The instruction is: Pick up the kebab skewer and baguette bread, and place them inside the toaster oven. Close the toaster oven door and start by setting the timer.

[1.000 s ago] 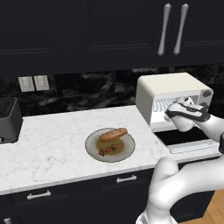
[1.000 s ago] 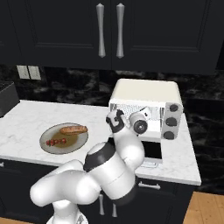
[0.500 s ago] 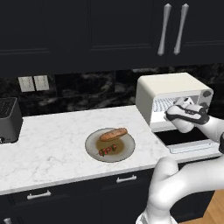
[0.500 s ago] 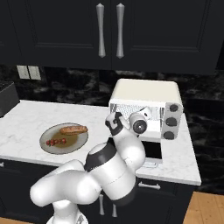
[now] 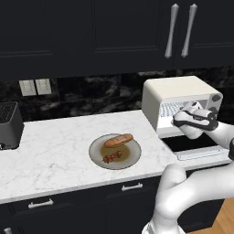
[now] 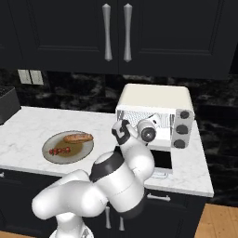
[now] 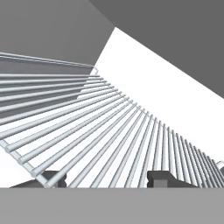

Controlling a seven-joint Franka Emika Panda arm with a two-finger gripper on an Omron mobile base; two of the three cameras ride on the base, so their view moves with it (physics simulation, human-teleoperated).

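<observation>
Gripper [image 7: 105,178], jaws parted with nothing between, reaches into the toaster oven [image 5: 176,98] at its wire rack [image 7: 87,135]. Baguette [image 5: 118,140] and skewer [image 5: 112,157] lie on the plate [image 5: 98,157], door [image 5: 194,146] down.

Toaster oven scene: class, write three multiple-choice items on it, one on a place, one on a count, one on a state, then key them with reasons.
1. Where does the baguette bread lie?
A. on the plate beside the kebab skewer
B. on the wire rack
C. on the black toaster

2. How many dark knobs does the toaster oven carry on its right side?
A. one
B. three
C. five

3. How is the toaster oven door?
A. shut
B. folded down open
C. removed

Key: 1 A, both foods sit on the round plate on the counter. 2 B, the right base view shows three knobs stacked vertically. 3 B, the door lies flat in front of the oven while the gripper reaches in over the bare rack.
</observation>
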